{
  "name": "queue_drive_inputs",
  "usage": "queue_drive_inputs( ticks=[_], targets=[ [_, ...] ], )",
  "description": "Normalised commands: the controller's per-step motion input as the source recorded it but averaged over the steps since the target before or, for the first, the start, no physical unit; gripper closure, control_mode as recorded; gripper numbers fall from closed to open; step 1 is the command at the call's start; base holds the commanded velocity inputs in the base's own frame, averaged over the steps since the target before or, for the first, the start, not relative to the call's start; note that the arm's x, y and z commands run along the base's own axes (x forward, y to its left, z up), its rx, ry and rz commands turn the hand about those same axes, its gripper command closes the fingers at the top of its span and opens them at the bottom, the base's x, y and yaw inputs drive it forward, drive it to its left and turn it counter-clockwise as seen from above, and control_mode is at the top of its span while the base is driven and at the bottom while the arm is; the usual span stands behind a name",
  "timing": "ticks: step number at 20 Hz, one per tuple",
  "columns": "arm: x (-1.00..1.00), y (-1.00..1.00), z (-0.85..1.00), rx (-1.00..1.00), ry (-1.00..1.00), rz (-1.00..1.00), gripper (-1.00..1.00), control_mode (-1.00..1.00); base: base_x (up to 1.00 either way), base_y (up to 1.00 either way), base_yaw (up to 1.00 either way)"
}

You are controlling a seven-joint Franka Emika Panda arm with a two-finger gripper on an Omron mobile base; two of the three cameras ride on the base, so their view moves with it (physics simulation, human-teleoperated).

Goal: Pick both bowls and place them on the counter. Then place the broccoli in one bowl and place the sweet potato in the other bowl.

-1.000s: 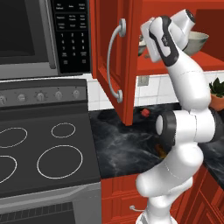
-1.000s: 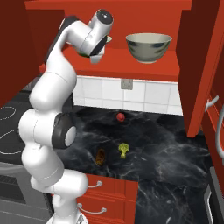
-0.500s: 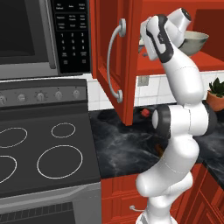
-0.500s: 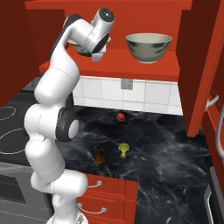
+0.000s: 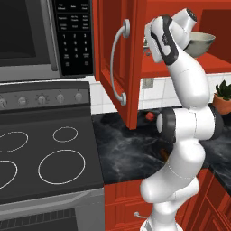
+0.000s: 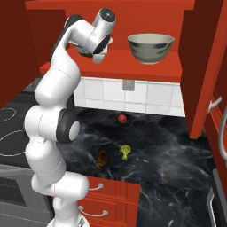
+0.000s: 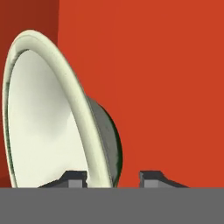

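Two bowls stand on the red cabinet shelf. The deeper grey-mottled bowl (image 6: pixel 150 48) (image 5: pixel 201 42) sits alone on the right. My gripper (image 6: pixel 95 56) (image 7: pixel 113 178) is at the shallower, whitish bowl (image 7: pixel 43 118) (image 6: pixel 109 41) on the left. One fingertip is inside its rim and the other outside, with a small gap left on the outer side, so the gripper is open. Below, on the black marble counter (image 6: pixel 173 159), the broccoli (image 6: pixel 125 151) lies beside the sweet potato (image 6: pixel 102 158).
A small round red item (image 6: pixel 122 118) (image 5: pixel 150 116) lies near the tiled wall. Open red cabinet doors (image 5: pixel 113 58) (image 6: pixel 201 66) flank the shelf. A stovetop (image 5: pixel 45 153) and microwave (image 5: pixel 31 36) are to the left, and a potted plant (image 5: pixel 223 94) is to the right.
The fingers have drawn closer together around the shallow bowl's rim. The arm has barely shifted, and the bowls and vegetables have not moved.
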Motion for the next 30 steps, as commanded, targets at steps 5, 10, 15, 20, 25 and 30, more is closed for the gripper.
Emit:
queue_drive_inputs(
  ticks=[5, 10, 15, 20, 25, 30],
  targets=[
    [-0.16, 0.0, 0.0, 0.0, 0.0, 0.0, 1.0, -1.0, 0.0, 0.0, 0.0],
    [-0.44, 0.0, 0.0, 0.0, -0.03, 0.0, 1.0, -1.0, 0.0, 0.0, 0.0],
    [-0.75, -0.08, 0.02, 0.02, -0.14, 0.0, 1.0, -1.0, 0.0, 0.0, 0.0],
    [-0.9, -0.16, 0.06, 0.01, -0.21, 0.01, 1.0, -1.0, 0.0, 0.0, 0.0],
    [-0.94, -0.18, 0.02, 0.0, -0.2, 0.04, 1.0, -1.0, 0.0, 0.0, 0.0],
    [-0.86, -0.07, 0.01, 0.01, -0.02, 0.01, 1.0, -1.0, 0.0, 0.0, 0.0]
  ],
)
